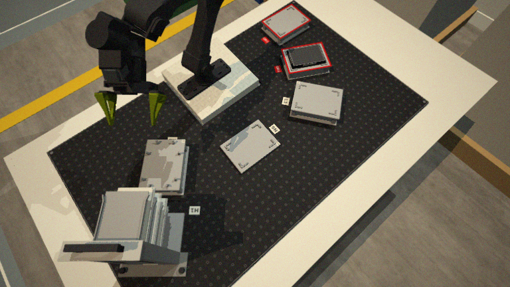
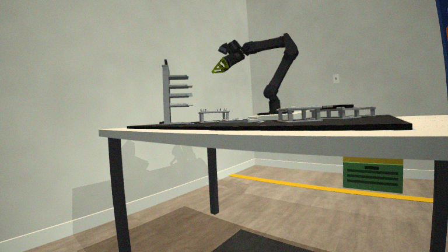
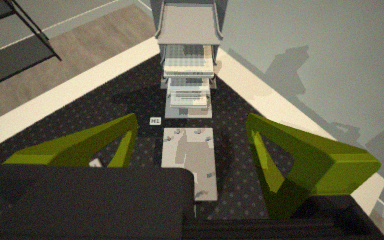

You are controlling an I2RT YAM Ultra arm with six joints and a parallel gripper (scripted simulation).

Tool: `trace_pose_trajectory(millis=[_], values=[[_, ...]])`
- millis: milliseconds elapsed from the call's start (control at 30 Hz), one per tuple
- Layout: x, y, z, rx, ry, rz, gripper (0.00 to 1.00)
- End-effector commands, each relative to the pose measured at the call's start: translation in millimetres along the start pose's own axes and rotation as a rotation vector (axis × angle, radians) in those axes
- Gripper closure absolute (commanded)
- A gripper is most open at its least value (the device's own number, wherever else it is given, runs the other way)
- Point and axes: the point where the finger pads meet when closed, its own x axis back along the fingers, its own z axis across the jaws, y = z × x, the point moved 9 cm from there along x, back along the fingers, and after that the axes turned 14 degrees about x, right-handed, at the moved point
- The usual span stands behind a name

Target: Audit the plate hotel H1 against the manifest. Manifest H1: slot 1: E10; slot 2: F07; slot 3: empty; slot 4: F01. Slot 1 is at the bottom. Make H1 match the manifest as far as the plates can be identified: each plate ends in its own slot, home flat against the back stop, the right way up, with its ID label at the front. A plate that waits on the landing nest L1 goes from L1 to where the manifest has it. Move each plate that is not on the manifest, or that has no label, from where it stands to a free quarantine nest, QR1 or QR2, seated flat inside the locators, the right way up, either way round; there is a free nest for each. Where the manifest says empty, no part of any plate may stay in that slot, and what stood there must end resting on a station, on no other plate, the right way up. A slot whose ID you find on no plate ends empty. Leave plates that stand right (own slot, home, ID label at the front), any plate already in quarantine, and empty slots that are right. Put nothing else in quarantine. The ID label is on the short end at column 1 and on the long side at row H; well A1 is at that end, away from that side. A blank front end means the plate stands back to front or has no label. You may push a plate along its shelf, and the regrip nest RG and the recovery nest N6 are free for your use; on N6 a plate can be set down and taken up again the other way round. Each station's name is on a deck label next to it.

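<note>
The plate hotel H1 (image 1: 120, 214) (image 2: 165, 94) (image 3: 189, 22) stands at the near left corner of the deck. In the wrist view, light plates (image 3: 188, 60) show on its shelves under the top cover; their labels are too small to read. My gripper (image 1: 131, 112) (image 2: 220, 66) (image 3: 191, 119) is open and empty. It hangs high above the deck, tilted toward the hotel front, over a grey pinned nest (image 1: 164, 165) (image 3: 189, 165) that stands before the hotel. A dark plate (image 1: 306, 55) (image 2: 336, 106) lies in the nearer red-framed quarantine nest (image 1: 327, 66).
The farther red-framed quarantine nest (image 1: 285, 21) is bare. The landing nest L1 (image 1: 317, 102) and the recovery nest N6 (image 1: 250, 145) carry no plate. The arm's base (image 1: 204, 77) stands on a light block at the deck's back edge.
</note>
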Motion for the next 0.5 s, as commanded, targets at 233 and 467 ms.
trace_pose_trajectory(millis=[233, 467], values=[[12.5, 16.1, -3.3, -0.009, 0.016, 0.011, 0.00], [12.6, 16.1, -3.3, -0.009, 0.016, 0.011, 0.00]])
